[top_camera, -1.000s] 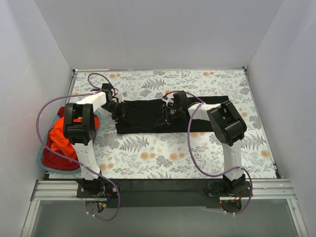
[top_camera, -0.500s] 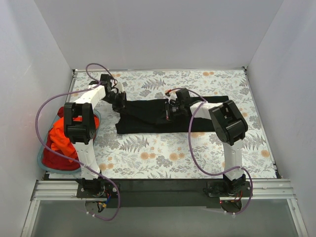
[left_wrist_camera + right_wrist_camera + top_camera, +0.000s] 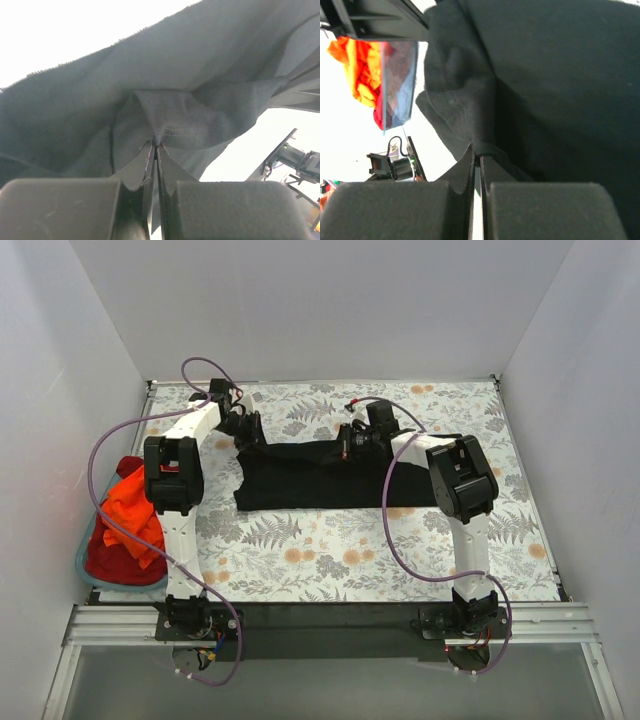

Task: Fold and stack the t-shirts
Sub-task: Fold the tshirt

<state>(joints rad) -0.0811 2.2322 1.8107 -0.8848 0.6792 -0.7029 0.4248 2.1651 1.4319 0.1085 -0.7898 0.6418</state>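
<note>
Though partly hidden, black t-shirt (image 3: 310, 485).

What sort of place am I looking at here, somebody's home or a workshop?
Most likely a robot test booth in a lab, not a home: plain white walls on three sides, two arms bolted to a metal rail, holding a black t-shirt over a floral tablecloth.

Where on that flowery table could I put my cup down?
The widest bare tablecloth lies between the black t-shirt and the arm bases; more lies right of the shirt. Crowded: the far middle, where left fingers and right fingers pinch the shirt, and the basket at left.
</note>
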